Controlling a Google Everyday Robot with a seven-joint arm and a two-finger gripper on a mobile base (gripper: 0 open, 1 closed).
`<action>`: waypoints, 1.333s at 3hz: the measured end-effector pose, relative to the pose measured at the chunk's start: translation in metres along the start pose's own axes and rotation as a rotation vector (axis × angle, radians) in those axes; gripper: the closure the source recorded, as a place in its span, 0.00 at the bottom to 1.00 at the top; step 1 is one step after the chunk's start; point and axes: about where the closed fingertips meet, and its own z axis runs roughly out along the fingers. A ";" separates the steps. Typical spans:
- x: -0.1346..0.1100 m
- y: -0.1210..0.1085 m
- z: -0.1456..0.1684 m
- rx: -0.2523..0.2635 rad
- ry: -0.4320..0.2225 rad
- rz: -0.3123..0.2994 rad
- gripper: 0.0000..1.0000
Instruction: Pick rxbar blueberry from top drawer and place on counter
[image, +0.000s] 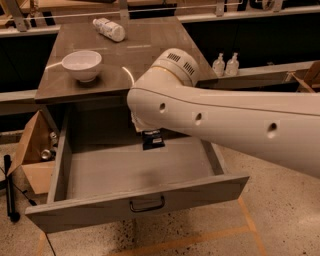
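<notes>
You're working in dim, warm indoor light here, mostly coming from overhead. The counter (135, 50) has a glossy sheen, with a bright arc of glare just right of the white bowl (82, 64). The pale arm (225, 125) is the brightest thing going. It shades the gripper (153, 139), which sits dark underneath it over the top drawer (90, 214). There's a soft shadow on the drawer floor below, and the back of the drawer goes nearly black.

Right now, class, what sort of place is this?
Likely an office kitchenette or test lab: a white bowl and bottle on the counter, an open top drawer; the gripper hangs over the drawer.
</notes>
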 end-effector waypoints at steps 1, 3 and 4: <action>-0.034 -0.007 -0.031 0.028 -0.134 -0.032 1.00; -0.105 -0.019 -0.038 0.113 -0.336 -0.128 1.00; -0.145 -0.030 -0.022 0.157 -0.420 -0.158 1.00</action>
